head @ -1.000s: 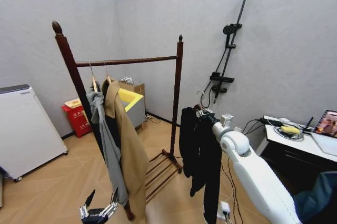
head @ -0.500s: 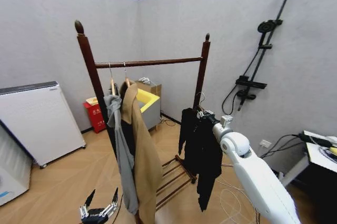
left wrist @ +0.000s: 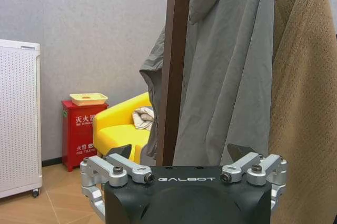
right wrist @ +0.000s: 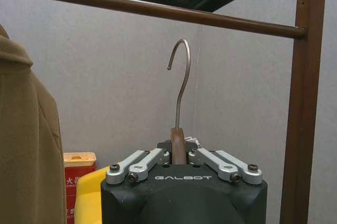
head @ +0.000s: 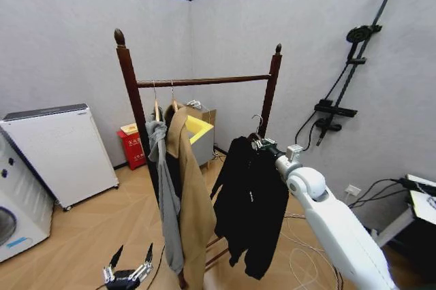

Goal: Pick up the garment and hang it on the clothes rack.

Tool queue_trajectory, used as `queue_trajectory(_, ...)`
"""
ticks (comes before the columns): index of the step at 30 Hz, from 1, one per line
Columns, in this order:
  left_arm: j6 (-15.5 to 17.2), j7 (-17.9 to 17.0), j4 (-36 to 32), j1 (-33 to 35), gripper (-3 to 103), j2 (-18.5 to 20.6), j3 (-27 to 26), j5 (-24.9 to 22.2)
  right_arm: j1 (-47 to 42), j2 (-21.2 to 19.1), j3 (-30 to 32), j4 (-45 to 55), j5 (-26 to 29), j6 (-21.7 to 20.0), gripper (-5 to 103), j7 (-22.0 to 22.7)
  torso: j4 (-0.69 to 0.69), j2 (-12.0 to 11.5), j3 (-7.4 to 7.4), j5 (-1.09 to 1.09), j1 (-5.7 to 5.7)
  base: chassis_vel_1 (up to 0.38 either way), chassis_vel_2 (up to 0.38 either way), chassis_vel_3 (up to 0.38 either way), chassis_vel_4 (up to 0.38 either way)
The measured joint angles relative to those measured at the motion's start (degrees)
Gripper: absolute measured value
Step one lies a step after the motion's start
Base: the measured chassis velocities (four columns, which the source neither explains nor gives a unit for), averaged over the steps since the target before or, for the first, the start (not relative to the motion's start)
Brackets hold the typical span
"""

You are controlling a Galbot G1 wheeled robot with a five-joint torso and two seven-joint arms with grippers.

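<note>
In the head view, the right gripper (head: 262, 144) holds the black jacket (head: 248, 208) by its hanger, just in front of the wooden clothes rack (head: 129, 79) and below its bar, so pickup looks done and hanging remains. The left wrist view shows the left gripper (left wrist: 184, 155) parked low with fingers spread, empty, near the grey hooded top (left wrist: 231, 66) and tan coat (left wrist: 305, 103). In the right wrist view the fingers are clamped on the hanger neck, its metal hook (right wrist: 180, 84) still under the rack bar (right wrist: 158, 9).
</note>
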Motion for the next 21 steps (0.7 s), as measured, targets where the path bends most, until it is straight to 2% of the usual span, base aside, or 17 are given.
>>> queue_trajectory(8, 0.0, 0.0, 0.0, 0.0, 100, 0.0, 0.0, 0.0, 5.0, -0.91, -3.3, 0.05, 3.35, -0.96, 10, 1.72, -0.02, 0.0, 0.0, 0.0, 0.0, 0.0, 0.0, 0.0, 0.0)
queue_trajectory(13, 0.0, 0.0, 0.0, 0.0, 100, 0.0, 0.0, 0.0, 9.62, -2.29, -5.37, 0.84, 6.15, -2.48, 10, 2.88, 0.05, -0.01, 0.0, 0.0, 0.0, 0.042, 0.051, 0.048, 0.054)
queue_trajectory(18, 0.0, 0.0, 0.0, 0.0, 100, 0.0, 0.0, 0.0, 15.25, -2.98, -7.86, 0.52, 8.08, -3.28, 10, 3.18, -0.03, -0.01, 0.0, 0.0, 0.0, 0.0, 0.0, 0.0, 0.0)
queue_trajectory(21, 0.0, 0.0, 0.0, 0.0, 100, 0.0, 0.0, 0.0, 19.28, -3.05, -9.76, -0.53, 9.05, -3.55, 10, 3.19, -0.02, 0.0, 0.0, -0.01, 0.0, 0.0, 0.0, 0.0, 0.0)
